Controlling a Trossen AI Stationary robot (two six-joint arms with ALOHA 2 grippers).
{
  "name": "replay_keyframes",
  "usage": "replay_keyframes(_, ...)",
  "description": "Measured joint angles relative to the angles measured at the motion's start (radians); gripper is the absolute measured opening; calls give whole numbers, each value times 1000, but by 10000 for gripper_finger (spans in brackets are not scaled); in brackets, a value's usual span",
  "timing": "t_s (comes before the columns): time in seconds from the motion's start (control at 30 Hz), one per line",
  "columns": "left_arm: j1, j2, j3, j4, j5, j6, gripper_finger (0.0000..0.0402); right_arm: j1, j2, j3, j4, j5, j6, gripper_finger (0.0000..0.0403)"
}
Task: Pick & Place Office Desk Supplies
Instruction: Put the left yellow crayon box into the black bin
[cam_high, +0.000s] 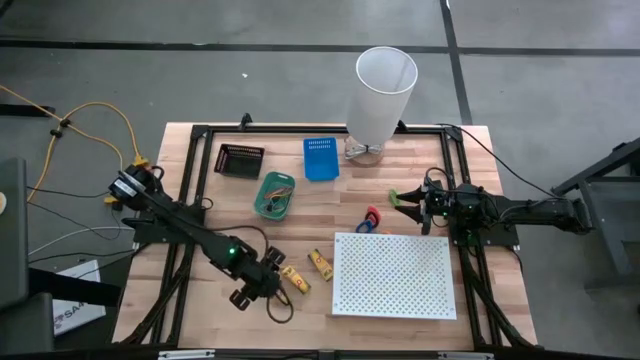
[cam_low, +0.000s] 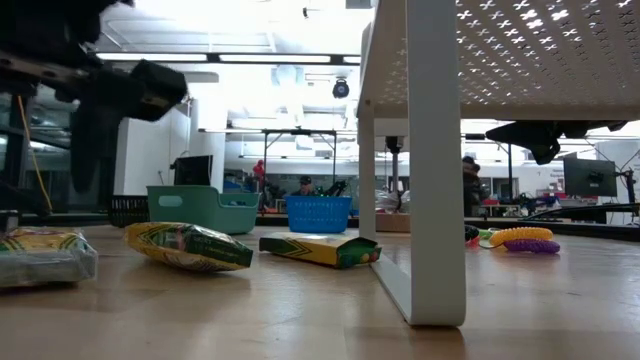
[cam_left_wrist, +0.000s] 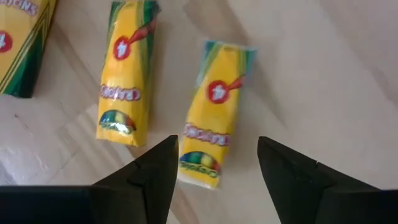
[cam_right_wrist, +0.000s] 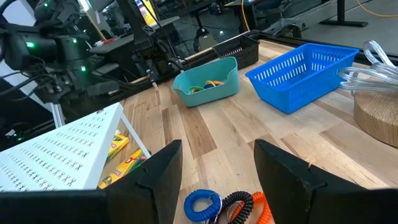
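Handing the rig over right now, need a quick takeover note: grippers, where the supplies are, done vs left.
Left gripper: open, above a crayon pack on the table's near-left part, holding nothing.
Right gripper: open, empty, waiting at the right over coiled loops.
Supplies: a second pack and a crayon box lie loose beside the white board.
Done: rubber bands in the teal bin.
Left: packs, box, loops; blue basket and black tray look empty.

The crayon box (cam_left_wrist: 18, 43) is cut by the left wrist view's edge.
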Motion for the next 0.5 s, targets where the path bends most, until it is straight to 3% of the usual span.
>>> replay_keyframes(0.27,14,50,0,37,51,20,212,0,0,0,0,0,0,188)
replay_keyframes(0.5,14,51,0,42,36,18,212,0,0,0,0,0,0,188)
